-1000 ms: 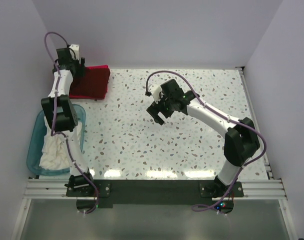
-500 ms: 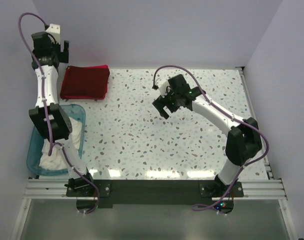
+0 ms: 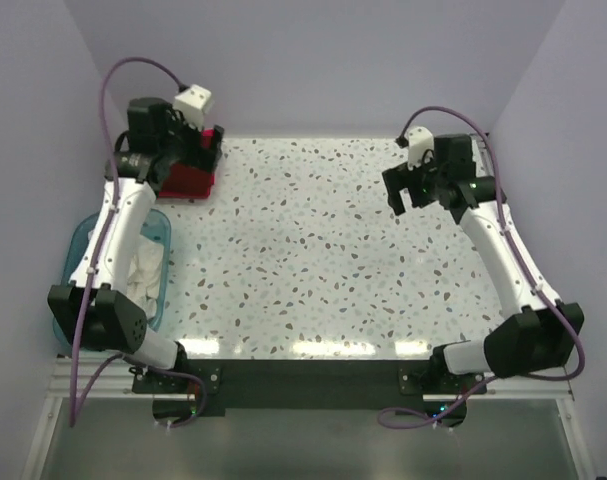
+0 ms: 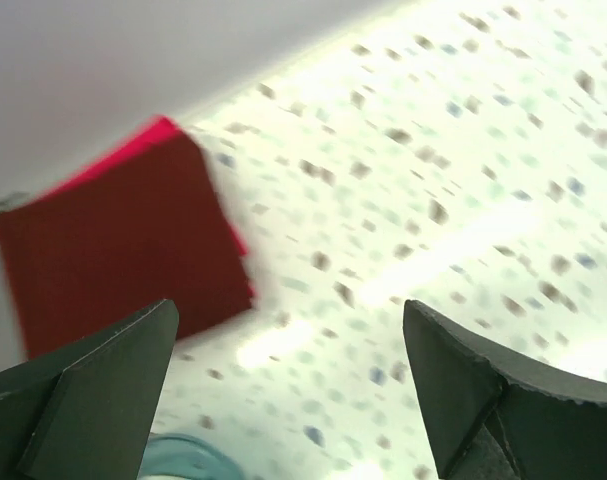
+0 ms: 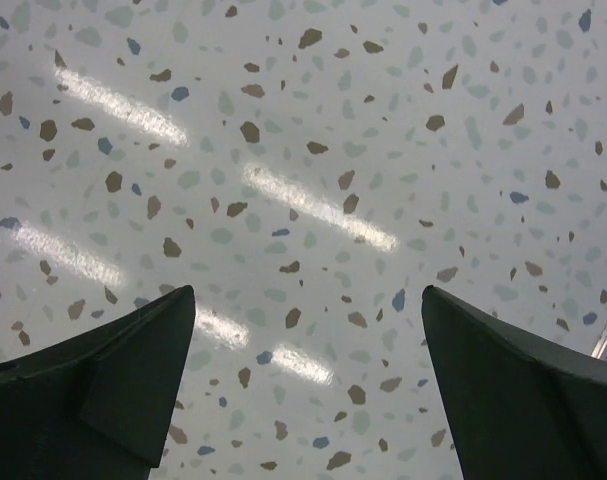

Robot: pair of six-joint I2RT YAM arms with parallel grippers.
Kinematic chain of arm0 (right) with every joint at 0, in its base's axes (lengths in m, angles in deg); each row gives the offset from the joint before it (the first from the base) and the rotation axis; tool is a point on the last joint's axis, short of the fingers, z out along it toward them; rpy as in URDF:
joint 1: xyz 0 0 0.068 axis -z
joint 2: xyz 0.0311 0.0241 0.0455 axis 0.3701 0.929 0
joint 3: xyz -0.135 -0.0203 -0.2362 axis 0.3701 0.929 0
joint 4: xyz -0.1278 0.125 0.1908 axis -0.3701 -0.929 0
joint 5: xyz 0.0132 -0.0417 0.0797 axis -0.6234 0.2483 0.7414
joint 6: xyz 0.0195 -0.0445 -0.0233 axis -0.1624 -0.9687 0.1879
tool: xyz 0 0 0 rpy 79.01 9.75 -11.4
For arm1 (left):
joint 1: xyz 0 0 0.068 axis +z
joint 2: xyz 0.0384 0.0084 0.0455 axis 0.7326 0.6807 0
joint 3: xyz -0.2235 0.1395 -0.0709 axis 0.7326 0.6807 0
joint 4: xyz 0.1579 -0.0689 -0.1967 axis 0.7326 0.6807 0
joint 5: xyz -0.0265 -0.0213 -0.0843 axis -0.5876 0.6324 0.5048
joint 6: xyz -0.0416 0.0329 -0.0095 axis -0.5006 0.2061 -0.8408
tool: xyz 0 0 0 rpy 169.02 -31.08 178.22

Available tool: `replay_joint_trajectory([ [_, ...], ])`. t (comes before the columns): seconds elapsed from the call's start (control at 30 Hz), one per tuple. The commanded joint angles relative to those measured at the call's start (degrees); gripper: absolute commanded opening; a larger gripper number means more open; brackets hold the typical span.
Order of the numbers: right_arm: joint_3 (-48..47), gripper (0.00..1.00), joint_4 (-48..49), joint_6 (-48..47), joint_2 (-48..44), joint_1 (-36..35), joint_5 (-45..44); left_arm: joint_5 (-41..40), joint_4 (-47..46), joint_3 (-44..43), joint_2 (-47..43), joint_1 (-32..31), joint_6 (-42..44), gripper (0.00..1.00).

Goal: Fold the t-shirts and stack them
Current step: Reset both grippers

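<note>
A folded dark maroon t-shirt (image 4: 113,240) lies on a folded crimson t-shirt (image 4: 159,128) at the back left of the table. Only a crimson rim shows around the maroon one. From above, this red stack (image 3: 188,182) is partly covered by my left gripper (image 3: 205,150), which hovers over its right edge. In the left wrist view that gripper (image 4: 288,310) is open and holds nothing. White t-shirts (image 3: 148,268) lie crumpled in the blue tub (image 3: 78,245). My right gripper (image 3: 408,195) hangs open over bare table at the back right, and the right wrist view shows this gripper (image 5: 308,292) empty.
The blue tub stands along the left wall, under the left arm; a corner of the tub (image 4: 183,462) shows in the left wrist view. White walls close in the back and both sides. The speckled table top (image 3: 303,260) spreads between the arms.
The left gripper let go and opened wide. It rose toward the back-left corner, then swung right over the red stack. The right arm drew away to the back right, still open.
</note>
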Motion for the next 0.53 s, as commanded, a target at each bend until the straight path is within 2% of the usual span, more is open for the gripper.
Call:
replay_joint_trajectory([
  [0.0,5.1,0.99,-3.5,1.6,-5.2,2.1,3.1,1.6,1.7,8.8,-4.9,-5.4,-1.8,1.00],
  [0.23,16.5,0.99,-3.5,5.4,-10.6,2.4,6.2,3.0,2.4,24.7,-12.0,-6.2,-6.7,1.00],
  [0.37,20.7,0.99,-4.3,6.0,-14.6,2.3,7.9,1.6,3.4,28.0,-15.2,-6.2,-6.7,1.00],
  [0.5,21.7,0.99,-5.1,5.8,-17.4,2.3,8.4,-1.6,4.7,26.4,-16.8,-6.2,-6.7,1.00],
])
